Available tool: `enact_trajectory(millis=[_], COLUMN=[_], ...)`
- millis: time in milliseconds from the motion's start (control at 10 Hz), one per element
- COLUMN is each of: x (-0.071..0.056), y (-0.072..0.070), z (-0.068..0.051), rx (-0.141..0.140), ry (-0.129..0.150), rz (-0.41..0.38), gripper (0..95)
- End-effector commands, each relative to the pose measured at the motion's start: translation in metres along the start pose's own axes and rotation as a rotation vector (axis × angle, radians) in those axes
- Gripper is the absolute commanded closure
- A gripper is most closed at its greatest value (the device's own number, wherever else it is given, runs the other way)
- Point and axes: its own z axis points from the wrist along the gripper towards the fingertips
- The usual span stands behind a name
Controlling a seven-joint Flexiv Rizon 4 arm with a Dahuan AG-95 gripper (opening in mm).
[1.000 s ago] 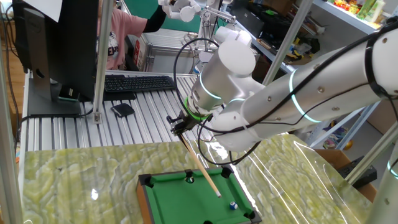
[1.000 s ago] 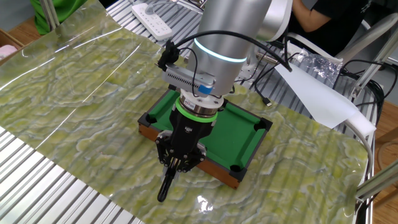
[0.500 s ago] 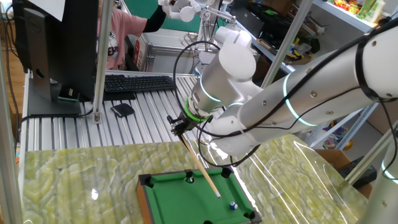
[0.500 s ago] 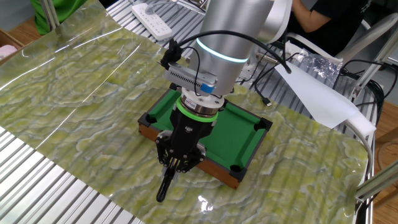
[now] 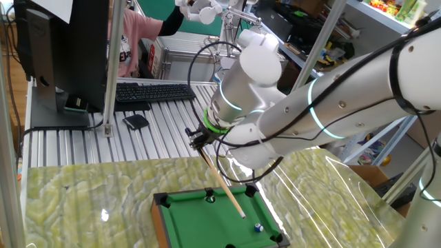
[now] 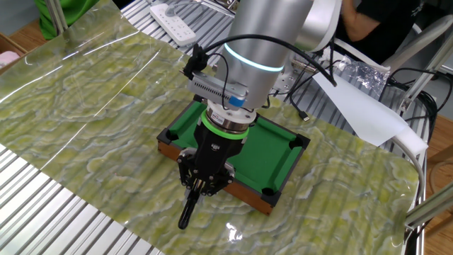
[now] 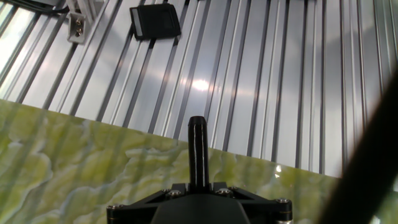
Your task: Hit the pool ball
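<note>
A mini green pool table [image 5: 207, 220] rests on the marbled green mat. The pool ball [image 5: 258, 226], tiny and blue with a white patch, lies near the table's front right pocket. My gripper [image 5: 200, 137] is shut on a wooden cue stick [image 5: 224, 182] that slants down over the felt, its tip [image 5: 242, 215] a short way up-left of the ball. A dark small ball [image 5: 210, 198] sits near the far rail. In the other fixed view my gripper [image 6: 205, 181] hangs over the table's [image 6: 283, 152] near rail, the cue's black butt [image 6: 186, 212] pointing outward; the ball is hidden. The hand view shows the butt [image 7: 198, 146] rising from my gripper [image 7: 198, 186].
A keyboard [image 5: 151, 91], a monitor [image 5: 62, 55] and a small black device [image 5: 136, 122] sit on the ribbed metal surface behind the mat. A metal frame post [image 5: 114, 62] stands nearby. A power strip [image 6: 177, 14] and white paper [image 6: 361, 106] lie beyond the pool table.
The arm's rear links have shifted slightly. My gripper, the cue and both balls stay where they were.
</note>
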Motion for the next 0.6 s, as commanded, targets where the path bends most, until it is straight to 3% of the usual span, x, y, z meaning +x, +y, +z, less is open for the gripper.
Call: enact_trajectory(millis=[100,600], x=[-0.0004,-0.0004], y=[0.0019,0.0022], z=[0.0013,0.0012], rx=[0.0,0.007], ry=[0.009,0.023], rz=[-0.003,-0.007], gripper=[95.0,95.0])
